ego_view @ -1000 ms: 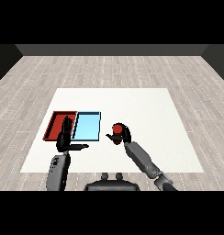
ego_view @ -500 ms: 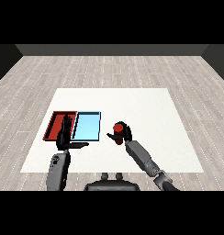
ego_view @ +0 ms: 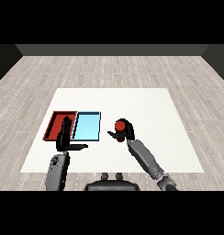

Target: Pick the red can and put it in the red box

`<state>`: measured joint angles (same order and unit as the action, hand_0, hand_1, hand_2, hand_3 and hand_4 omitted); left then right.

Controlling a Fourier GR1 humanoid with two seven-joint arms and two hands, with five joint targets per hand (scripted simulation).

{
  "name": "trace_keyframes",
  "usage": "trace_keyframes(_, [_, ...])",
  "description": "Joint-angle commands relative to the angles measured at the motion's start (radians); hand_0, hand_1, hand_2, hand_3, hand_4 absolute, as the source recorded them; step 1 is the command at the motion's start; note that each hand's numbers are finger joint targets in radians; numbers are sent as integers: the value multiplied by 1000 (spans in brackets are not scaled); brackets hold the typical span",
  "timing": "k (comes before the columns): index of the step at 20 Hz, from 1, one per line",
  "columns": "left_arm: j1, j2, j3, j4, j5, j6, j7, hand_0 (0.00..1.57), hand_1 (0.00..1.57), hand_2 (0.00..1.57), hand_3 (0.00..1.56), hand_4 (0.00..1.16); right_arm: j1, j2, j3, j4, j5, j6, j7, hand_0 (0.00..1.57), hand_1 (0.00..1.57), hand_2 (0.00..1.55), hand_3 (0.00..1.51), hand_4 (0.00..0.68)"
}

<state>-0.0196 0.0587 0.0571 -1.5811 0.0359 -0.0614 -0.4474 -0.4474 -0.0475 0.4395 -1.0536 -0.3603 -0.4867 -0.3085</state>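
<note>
- Head view looks down across a white bench (ego_view: 146, 98) that carries two trays and one can.
- Red can (ego_view: 120, 125) stands upright near the middle of the bench, at about 3 o'clock from the trays and apart from them.
- Right hand (ego_view: 126, 133) comes in from about 5 o'clock and is wrapped round the can, fingers at the far side and the thumb showing at the near left.
- Left hand (ego_view: 65, 137) is held up with straight, relaxed fingers and the thumb spread sideways, holding nothing; it sits over the near edge of the trays.
- Red tray (ego_view: 55, 122) lies at 9 o'clock from the can, with the light blue tray (ego_view: 87, 125) touching its right side and lying between the can and the red tray.
- Judging by its shape, the can is probably stiff, light and smooth-sided, so it could slide in the grasp.
- Best hold looks to be round the middle of its side wall, keeping it upright.
- Carrying it to the red tray would mean passing over the blue tray and close to the raised left hand.
</note>
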Motion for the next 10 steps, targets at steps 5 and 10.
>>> trace_keyframes(5, [17, 10, -43, -37, -16, -31, 28, 0, 0, 0, 0, 0, 67, -44, 11, -271, 122, -57, 58, 1570, 1570, 1474, 1403, 605])
trace_keyframes(10, [-45, -40, -113, -71, -3, -34, 144, 0, 0, 0, 0, 0, 95, -115, -25, -430, 164, -72, 153, 1518, 1518, 1453, 1400, 600])
